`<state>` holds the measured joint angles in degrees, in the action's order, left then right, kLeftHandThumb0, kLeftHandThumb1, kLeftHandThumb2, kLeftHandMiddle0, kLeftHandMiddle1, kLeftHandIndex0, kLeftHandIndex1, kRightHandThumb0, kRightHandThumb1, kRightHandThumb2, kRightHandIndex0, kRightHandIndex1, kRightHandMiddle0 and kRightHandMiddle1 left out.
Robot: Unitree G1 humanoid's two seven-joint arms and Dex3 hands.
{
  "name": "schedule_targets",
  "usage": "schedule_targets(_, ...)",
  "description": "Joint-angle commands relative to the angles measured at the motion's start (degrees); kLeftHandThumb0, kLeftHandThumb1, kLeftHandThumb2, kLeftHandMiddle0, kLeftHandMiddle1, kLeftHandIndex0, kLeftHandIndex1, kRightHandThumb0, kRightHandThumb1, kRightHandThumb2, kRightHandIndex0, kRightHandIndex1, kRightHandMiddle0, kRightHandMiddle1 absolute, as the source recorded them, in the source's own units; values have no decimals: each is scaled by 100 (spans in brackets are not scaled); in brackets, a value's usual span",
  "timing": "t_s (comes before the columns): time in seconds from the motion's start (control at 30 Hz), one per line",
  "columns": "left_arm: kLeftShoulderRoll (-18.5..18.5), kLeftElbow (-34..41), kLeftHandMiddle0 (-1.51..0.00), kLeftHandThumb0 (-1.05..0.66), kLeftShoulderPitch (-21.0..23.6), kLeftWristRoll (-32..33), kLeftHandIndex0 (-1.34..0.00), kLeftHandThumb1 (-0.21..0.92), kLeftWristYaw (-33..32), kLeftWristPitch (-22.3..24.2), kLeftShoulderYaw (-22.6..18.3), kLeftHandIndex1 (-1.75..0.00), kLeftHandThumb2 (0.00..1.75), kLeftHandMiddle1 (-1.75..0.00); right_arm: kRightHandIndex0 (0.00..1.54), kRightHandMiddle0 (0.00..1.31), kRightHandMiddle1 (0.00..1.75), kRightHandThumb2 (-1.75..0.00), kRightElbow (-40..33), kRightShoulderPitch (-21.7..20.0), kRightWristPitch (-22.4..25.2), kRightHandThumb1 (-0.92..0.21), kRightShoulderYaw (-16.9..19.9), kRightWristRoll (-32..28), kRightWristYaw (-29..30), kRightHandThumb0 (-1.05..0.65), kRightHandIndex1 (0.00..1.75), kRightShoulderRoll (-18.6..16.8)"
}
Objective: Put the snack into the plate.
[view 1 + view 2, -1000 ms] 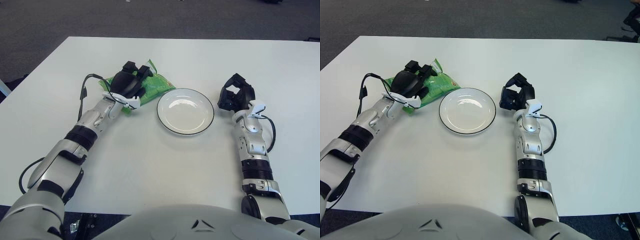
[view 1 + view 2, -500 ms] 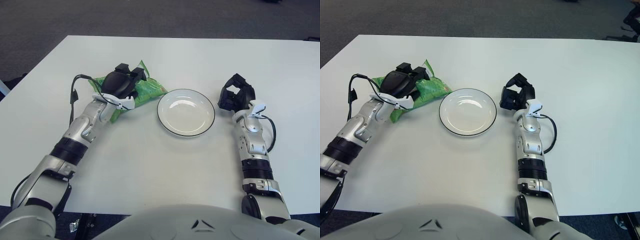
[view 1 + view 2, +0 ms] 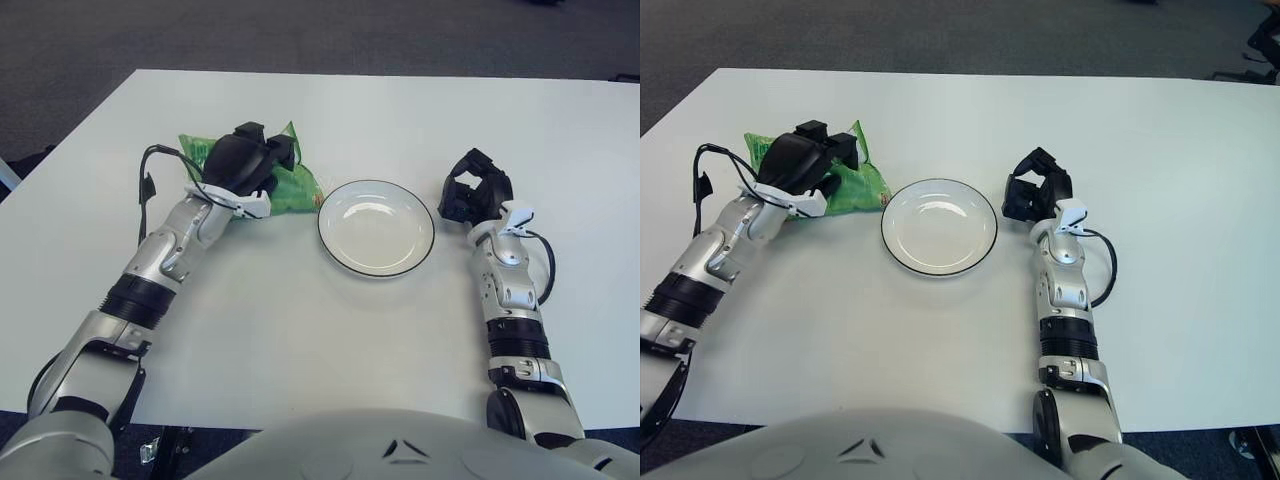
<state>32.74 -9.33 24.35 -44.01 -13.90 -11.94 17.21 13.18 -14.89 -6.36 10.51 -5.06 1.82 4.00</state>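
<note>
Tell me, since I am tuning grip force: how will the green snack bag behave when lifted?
The green snack bag looks crinkled and puffy under the left hand, so it will probably flex and sag rather than stay stiff. It is likely light for its size. Its glossy film may slip through the fingers on the way to the plate.

The black three-finger left hand (image 3: 243,163) is wrapped around the crinkly green snack bag (image 3: 292,186), and both have moved. One second ago the bag lay right next to the round white plate with a thin dark rim (image 3: 376,227), with one corner touching the rim. Now the bag is only slightly farther to the left, and it still sits right up against the plate. The bag also looks more bunched up under the hand than before.
</note>
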Motion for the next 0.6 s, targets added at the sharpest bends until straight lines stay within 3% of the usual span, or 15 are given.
schedule_targets(0.0,-16,344,-83,59,127,-87,-110,5,39,-20,-134,-175,164,-175,130,67,175,-140,319,492,22,-25,19,-23,-9,-51,175,-77)
schedule_targets(0.57,-64,639,-83,59,207,-278,-113,5,0,-166,-345,-175,164,-175,131,68,175,-141,321,489,31,-24,8,-10,-43,-51,175,-71)
